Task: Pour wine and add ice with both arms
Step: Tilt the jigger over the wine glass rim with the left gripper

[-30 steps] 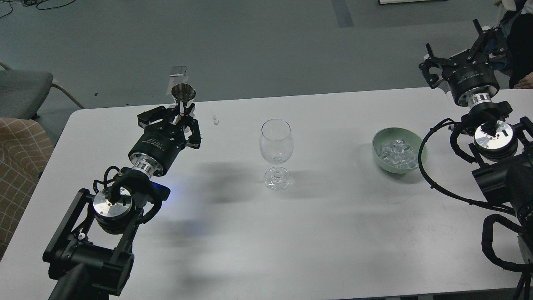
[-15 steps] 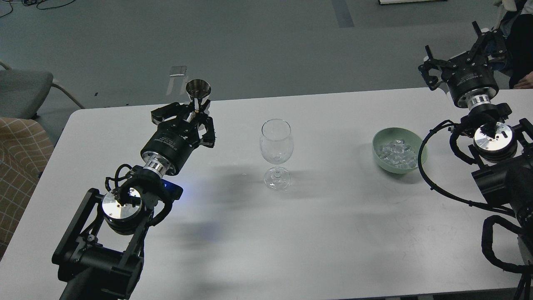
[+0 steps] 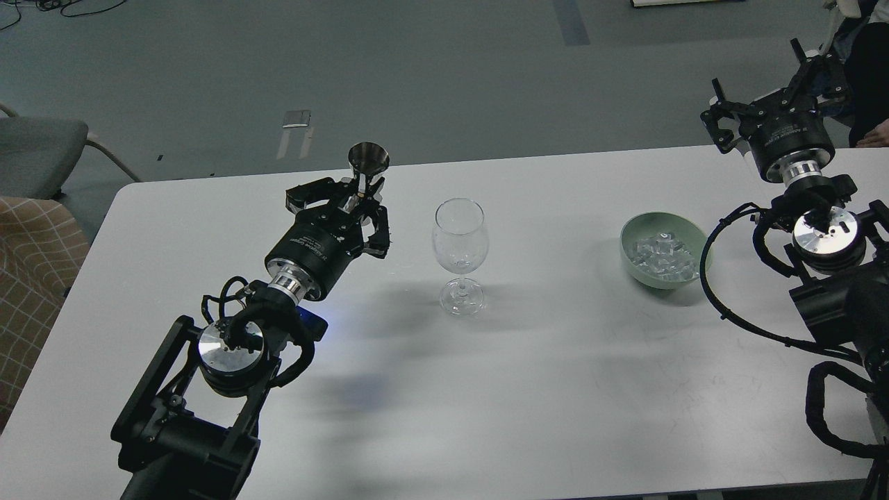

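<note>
My left gripper (image 3: 360, 198) is shut on the stem of a small shiny metal measuring cup (image 3: 368, 157) and holds it upright above the table, just left of the empty clear wine glass (image 3: 460, 236) standing mid-table. I cannot see wine in the cup or the glass. A pale green bowl (image 3: 628, 239) right of the glass holds several clear ice cubes (image 3: 663, 253). My right gripper (image 3: 767, 90) is open and empty, raised beyond the table's far right edge, behind and to the right of the bowl.
The white table (image 3: 555, 361) carries only the glass and bowl. A grey chair (image 3: 35, 153) and a checked cushion (image 3: 31, 278) stand at the left. A person's dark clothing (image 3: 871, 69) shows at the far right edge.
My left arm has carried the metal cup to the right, from well left of the glass to close beside it. The right gripper has shifted only slightly.
</note>
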Available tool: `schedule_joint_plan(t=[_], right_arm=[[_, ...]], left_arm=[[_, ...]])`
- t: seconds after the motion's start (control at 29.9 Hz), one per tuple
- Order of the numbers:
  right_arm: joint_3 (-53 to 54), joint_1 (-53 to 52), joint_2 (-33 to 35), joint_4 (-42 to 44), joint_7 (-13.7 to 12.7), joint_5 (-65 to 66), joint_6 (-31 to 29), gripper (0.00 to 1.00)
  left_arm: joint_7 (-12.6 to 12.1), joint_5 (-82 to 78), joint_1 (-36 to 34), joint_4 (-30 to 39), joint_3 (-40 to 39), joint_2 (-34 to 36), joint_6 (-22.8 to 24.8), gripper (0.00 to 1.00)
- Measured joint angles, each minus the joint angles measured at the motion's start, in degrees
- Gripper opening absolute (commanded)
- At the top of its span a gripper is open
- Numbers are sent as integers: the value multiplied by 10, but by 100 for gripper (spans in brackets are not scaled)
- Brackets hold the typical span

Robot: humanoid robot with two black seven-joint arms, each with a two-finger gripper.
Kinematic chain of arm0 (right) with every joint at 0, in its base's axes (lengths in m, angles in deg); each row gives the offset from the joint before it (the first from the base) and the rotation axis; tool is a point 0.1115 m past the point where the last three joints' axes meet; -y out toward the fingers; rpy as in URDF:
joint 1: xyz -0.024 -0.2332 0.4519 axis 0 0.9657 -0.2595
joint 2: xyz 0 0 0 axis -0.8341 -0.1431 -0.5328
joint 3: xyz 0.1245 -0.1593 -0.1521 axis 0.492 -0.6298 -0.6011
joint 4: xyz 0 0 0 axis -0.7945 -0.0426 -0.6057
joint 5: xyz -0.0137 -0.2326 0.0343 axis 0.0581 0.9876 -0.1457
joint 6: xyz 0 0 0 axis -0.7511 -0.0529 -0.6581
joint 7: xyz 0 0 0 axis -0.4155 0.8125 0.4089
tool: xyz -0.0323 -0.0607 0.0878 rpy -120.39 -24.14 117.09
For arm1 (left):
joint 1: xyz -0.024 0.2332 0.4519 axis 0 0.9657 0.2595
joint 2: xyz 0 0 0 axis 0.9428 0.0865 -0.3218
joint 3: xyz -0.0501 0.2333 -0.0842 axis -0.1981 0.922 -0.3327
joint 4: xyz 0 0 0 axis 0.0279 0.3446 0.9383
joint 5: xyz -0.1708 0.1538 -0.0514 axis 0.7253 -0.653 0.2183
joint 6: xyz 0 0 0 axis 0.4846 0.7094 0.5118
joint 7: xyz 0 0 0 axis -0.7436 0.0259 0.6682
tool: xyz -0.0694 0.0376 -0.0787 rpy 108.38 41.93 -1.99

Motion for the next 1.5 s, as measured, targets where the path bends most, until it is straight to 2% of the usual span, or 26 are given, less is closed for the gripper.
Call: schedule_joint_plan(t=[0.84,1.5], right_arm=[[0,5,4,-6,0,0,-1,100],[0,11,4,-6,0,0,-3,100]], left_arm=[[2,-107,-9,0,25,-14,-37,21],[-1,-113,-19,13,52,-14,-39,21]])
